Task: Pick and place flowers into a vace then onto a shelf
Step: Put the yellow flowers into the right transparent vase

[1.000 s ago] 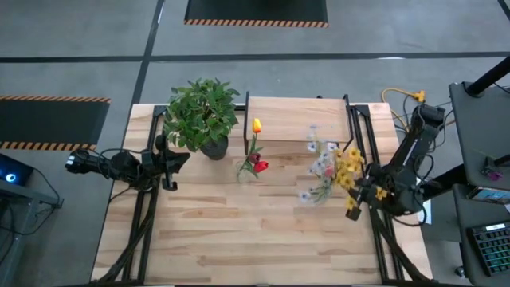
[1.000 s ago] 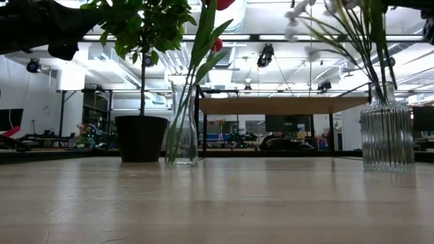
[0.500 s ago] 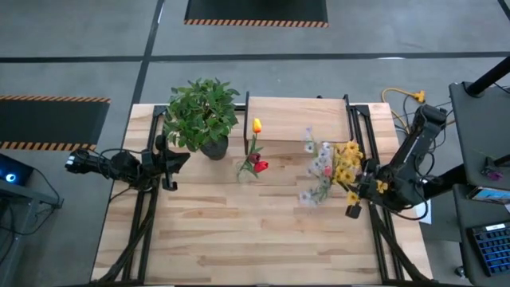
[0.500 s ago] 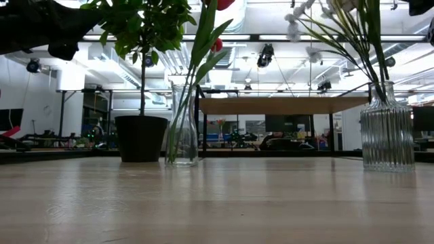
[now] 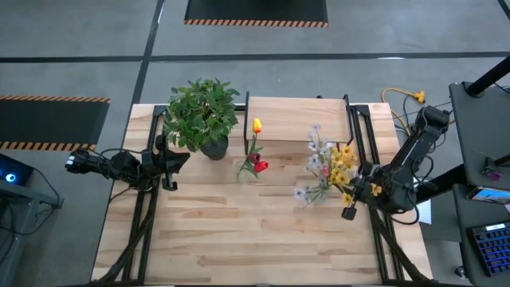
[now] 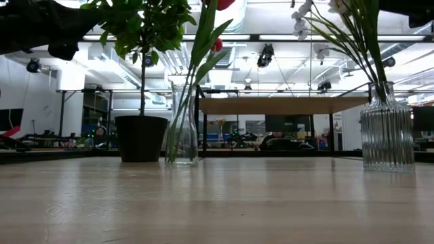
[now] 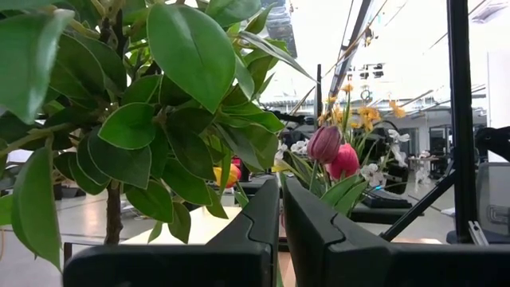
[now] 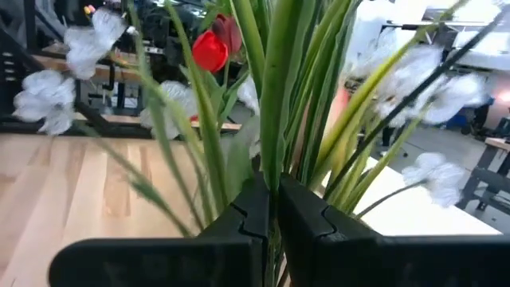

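Observation:
A bunch of flowers point(image 5: 325, 171), white sprigs and yellow clusters on green stems, stands with its stem ends in a ribbed glass vase point(image 6: 387, 130) at the table's right. My right gripper point(image 5: 355, 194) is shut on its stems, which fill the right wrist view point(image 8: 269, 119). Red and yellow tulips point(image 5: 255, 158) stand in a smooth glass vase point(image 6: 182, 126) in front of the pale wooden shelf point(image 5: 296, 119). At the table's left edge, my left gripper point(image 5: 172, 163) is shut and holds nothing, just short of the potted plant's leaves point(image 7: 159, 119). My right gripper pinches a green stem of the bunch point(image 8: 269, 163) between its two fingers point(image 8: 239, 215), well above the vase's mouth. The fingers come level from the table's right and lie across the stems. The stems lean, with their lower ends in the ribbed vase, which stands on the table.
A bushy green plant in a dark pot point(image 5: 203, 118) stands at the far left beside the shelf. The near half of the slatted tabletop point(image 5: 255, 239) is bare wood. Black frame rails point(image 5: 143, 215) run along both sides of the table.
The bunch in the ribbed vase has swayed: its blossoms have shifted a little toward the table's left, while the vase has stayed where it was. My right gripper has stayed shut on the stems.

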Controlling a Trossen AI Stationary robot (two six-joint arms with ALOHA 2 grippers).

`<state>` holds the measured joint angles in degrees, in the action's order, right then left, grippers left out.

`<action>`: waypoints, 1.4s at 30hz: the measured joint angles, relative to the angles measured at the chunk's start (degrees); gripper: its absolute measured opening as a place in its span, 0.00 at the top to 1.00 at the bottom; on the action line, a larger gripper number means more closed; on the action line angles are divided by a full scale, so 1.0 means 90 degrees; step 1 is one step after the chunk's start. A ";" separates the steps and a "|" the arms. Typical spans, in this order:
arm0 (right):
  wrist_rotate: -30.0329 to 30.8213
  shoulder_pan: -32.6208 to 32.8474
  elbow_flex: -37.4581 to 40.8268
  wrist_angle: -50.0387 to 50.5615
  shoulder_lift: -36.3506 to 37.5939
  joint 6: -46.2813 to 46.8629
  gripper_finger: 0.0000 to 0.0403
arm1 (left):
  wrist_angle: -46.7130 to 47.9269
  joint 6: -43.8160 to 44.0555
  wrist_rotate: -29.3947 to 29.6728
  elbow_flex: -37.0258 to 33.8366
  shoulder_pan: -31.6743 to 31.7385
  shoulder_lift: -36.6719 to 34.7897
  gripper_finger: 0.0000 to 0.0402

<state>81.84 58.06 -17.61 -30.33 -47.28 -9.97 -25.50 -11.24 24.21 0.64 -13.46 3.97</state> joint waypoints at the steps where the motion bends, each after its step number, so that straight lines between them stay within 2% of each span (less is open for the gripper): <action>1: 0.0002 0.0000 0.0040 0.0006 -0.0036 0.0082 0.97 | -0.0002 0.0001 0.0000 0.0000 -0.0002 0.0000 0.99; 18: -0.0009 0.0354 0.0949 0.0008 -0.0134 0.1700 0.97 | 0.0000 -0.0001 0.0000 0.0000 0.0000 0.0000 0.99; 28: -0.0420 0.0471 0.1268 0.0007 -0.0129 0.2158 0.96 | 0.0000 -0.0001 0.0000 0.0000 0.0000 0.0000 0.99; 33: -0.0486 0.0471 0.1202 0.0001 -0.0123 0.2087 0.83 | 0.0000 0.0001 0.0000 0.0000 0.0000 0.0000 0.99; 42: -0.0474 0.0850 0.1085 0.0010 -0.0125 0.1773 0.47 | 0.0000 0.0001 0.0000 0.0000 0.0000 0.0000 0.99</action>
<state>77.58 65.71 -7.85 -30.24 -48.40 5.99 -25.50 -11.22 24.21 0.64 -13.45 3.97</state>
